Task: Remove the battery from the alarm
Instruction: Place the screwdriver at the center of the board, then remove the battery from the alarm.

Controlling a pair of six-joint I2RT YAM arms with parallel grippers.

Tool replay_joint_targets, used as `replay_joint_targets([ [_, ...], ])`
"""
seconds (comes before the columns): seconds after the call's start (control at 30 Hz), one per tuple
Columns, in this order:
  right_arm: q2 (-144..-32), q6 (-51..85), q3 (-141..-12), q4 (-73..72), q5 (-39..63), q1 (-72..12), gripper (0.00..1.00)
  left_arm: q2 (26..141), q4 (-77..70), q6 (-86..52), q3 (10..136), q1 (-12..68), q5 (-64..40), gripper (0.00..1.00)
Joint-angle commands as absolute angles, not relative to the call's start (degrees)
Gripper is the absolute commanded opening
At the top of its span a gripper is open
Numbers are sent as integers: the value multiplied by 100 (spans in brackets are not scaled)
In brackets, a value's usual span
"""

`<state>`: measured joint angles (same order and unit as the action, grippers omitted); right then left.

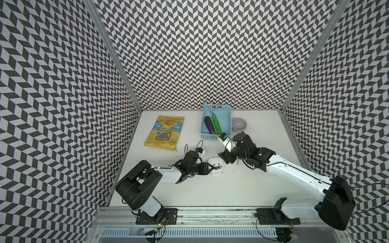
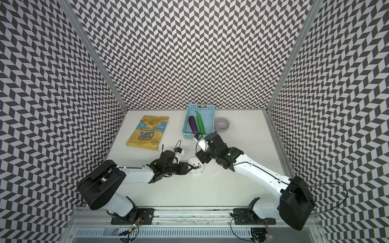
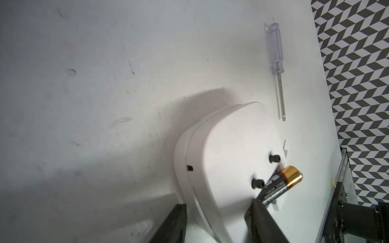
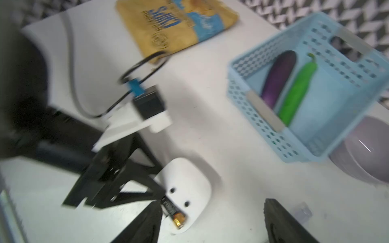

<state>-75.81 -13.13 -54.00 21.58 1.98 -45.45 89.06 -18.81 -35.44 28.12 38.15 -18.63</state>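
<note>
Battery [image 3: 280,185] status: tipped up out of its bay in the back of the alarm [image 3: 229,151]. Gold end is raised clear, black end down at the bay, so it is not yet free. Alarm lies dial-down near table centre.

Left gripper [image 1: 211,169] reaches in from 9 o'clock in both top views. Its jaws are partway closed across the alarm's edge and pin it. The battery's black end sits right beside one finger.

Right gripper [image 1: 227,159] hangs empty, jaws spread wide.

Key relation, seen from above: battery lies just off the right gripper toward 7 o'clock. Its long axis runs roughly 9-to-3, gold end at 3.

Judgement: right arm is free and nearer the raised end. Its jaws should straddle across that axis, then draw the battery toward 3 o'clock and up.
</note>
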Motion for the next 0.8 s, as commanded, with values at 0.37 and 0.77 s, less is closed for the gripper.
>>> replay_joint_targets([
  [0.37,-8635,-3745,-5403,2147,165,-4738,63,8905,-1072,-3342,2531,3617,-1481,48],
  [0.77,-9198,-4056,-5717,2378,783,-4475,56,8912,-1099,-3352,2531,3612,-1530,48],
])
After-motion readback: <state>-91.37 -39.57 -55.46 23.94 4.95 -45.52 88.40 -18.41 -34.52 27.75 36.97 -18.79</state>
